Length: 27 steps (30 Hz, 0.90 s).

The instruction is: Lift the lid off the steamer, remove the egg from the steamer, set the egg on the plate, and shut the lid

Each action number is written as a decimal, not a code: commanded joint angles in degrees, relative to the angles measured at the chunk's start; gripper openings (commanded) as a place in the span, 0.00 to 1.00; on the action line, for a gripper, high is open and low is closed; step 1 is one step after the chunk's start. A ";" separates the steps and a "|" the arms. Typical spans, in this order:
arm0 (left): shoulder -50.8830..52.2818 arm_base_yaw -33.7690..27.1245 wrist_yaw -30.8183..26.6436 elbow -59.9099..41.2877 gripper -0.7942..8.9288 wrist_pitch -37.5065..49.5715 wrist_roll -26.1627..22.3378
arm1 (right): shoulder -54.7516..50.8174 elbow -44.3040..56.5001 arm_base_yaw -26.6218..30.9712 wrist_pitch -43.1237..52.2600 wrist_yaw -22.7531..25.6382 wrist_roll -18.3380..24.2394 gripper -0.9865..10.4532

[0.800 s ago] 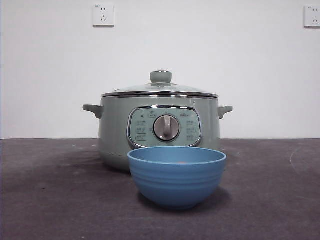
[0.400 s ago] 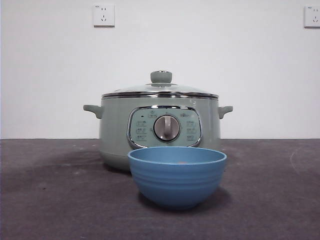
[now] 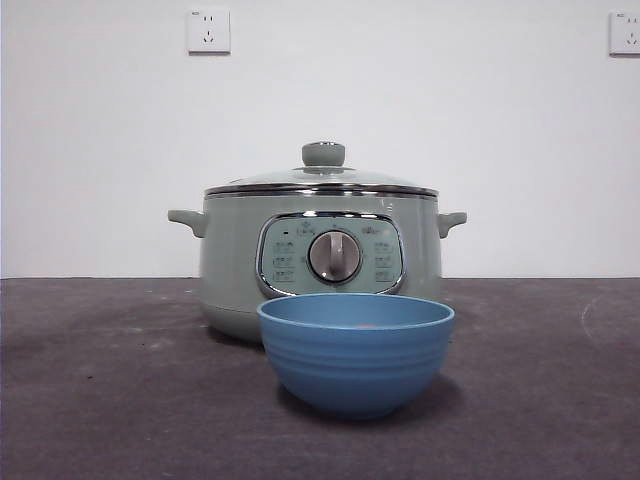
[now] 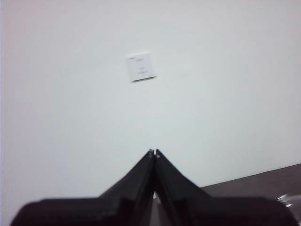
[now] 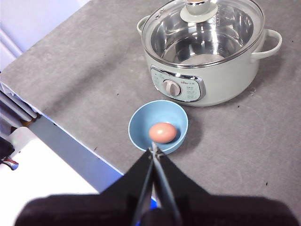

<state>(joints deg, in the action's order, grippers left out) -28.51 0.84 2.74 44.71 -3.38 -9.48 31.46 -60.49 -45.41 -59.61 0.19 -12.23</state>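
1. The egg (image 5: 162,132) lies in the blue plate (image 3: 355,352).
2. The plate sits on the table (image 3: 100,400), just before the steamer (image 3: 318,250).
3. The lid (image 3: 322,177) is on the steamer.
4. The left claw (image 4: 154,152) and right claw (image 5: 153,149) are both clenched, holding nothing.

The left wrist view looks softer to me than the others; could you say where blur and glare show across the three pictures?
Left wrist view: wall socket blurred, shut left pincer slightly soft. Right wrist view: sharp, bright glare on the lid and steel inside of the steamer. Front view: evenly lit, soft shadow under the blue bowl.
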 commanded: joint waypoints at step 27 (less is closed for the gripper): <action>28.39 -5.73 -2.56 -44.54 0.08 -6.58 4.00 | 0.02 -0.13 -0.09 0.35 0.15 0.22 0.09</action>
<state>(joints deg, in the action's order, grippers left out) -0.27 -4.71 0.19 0.97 -8.64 -5.93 31.48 -60.49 -45.41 -59.61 0.19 -12.23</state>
